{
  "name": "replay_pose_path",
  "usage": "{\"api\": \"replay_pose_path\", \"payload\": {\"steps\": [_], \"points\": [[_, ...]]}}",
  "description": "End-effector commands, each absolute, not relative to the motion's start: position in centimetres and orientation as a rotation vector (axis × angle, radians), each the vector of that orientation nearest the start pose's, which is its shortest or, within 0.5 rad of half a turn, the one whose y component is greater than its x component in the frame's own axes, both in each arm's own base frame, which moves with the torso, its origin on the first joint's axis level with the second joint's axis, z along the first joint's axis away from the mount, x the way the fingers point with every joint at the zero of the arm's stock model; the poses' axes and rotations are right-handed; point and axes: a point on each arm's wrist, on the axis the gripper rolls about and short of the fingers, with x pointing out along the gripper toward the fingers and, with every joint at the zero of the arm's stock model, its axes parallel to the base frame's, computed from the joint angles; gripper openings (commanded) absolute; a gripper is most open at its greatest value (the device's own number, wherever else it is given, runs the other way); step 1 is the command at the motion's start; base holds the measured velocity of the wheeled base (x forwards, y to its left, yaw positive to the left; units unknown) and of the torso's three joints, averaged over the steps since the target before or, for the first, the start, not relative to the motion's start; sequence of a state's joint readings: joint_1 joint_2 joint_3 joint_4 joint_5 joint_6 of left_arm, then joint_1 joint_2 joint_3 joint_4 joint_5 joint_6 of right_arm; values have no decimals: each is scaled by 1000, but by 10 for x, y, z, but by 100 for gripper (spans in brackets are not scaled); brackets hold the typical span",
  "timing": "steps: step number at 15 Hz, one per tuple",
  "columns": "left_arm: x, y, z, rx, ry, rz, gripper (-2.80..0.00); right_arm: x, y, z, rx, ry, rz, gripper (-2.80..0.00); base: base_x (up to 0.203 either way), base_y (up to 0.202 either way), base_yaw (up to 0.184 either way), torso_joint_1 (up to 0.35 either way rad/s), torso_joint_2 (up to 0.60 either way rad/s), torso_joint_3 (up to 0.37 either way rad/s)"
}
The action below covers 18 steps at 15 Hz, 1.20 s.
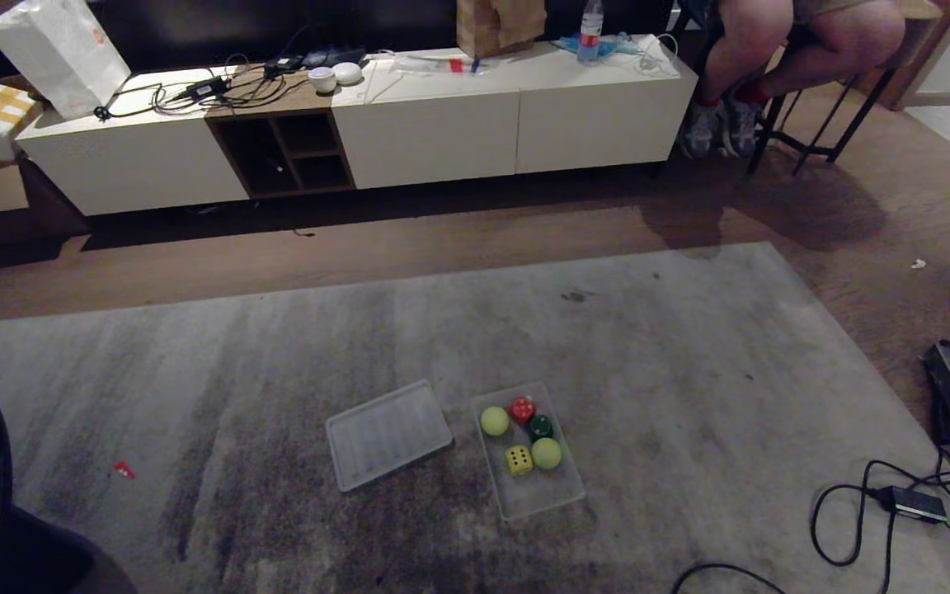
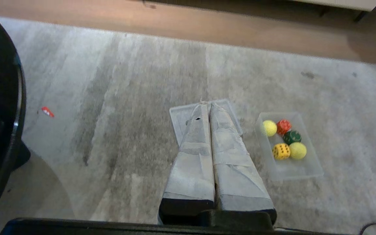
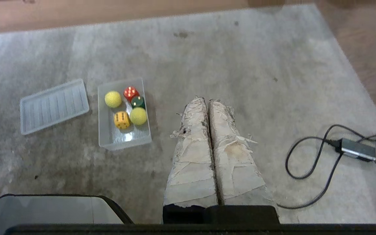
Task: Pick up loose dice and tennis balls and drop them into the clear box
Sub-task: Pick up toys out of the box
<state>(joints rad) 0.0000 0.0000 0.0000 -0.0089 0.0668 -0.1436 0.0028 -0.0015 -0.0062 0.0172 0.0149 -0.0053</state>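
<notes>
Dice point(image 3: 121, 119) and tennis balls point(image 3: 113, 99) sit in the clear box point(image 3: 104, 130), well apart from both grippers.
Probably light; fuzzy balls give slightly, so grip across the middle. Left gripper point(image 2: 206, 105) and right gripper point(image 3: 206, 99) pinched together, holding nothing.

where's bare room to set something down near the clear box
Bare rug lies between the clear box and the cables on the robot's right, and from the box toward the wood floor. The near end inside the box is also free. It is crowded at the box's far end, where dice and balls cluster, and on its left by the lid.
</notes>
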Motion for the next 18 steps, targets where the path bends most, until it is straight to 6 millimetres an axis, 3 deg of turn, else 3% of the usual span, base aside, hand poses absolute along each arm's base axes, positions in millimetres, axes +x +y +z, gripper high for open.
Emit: {"api": "replay_pose_path", "payload": {"steps": [1,18], "points": [[-23,2,76,-146,-13,67,-280,-23,0,76,-6,10,19,-280,0,0,0,5,7,207],[-23,2,76,-143,-12,67,-280,-23,0,76,-5,10,18,-280,0,0,0,2,3,205]]}}
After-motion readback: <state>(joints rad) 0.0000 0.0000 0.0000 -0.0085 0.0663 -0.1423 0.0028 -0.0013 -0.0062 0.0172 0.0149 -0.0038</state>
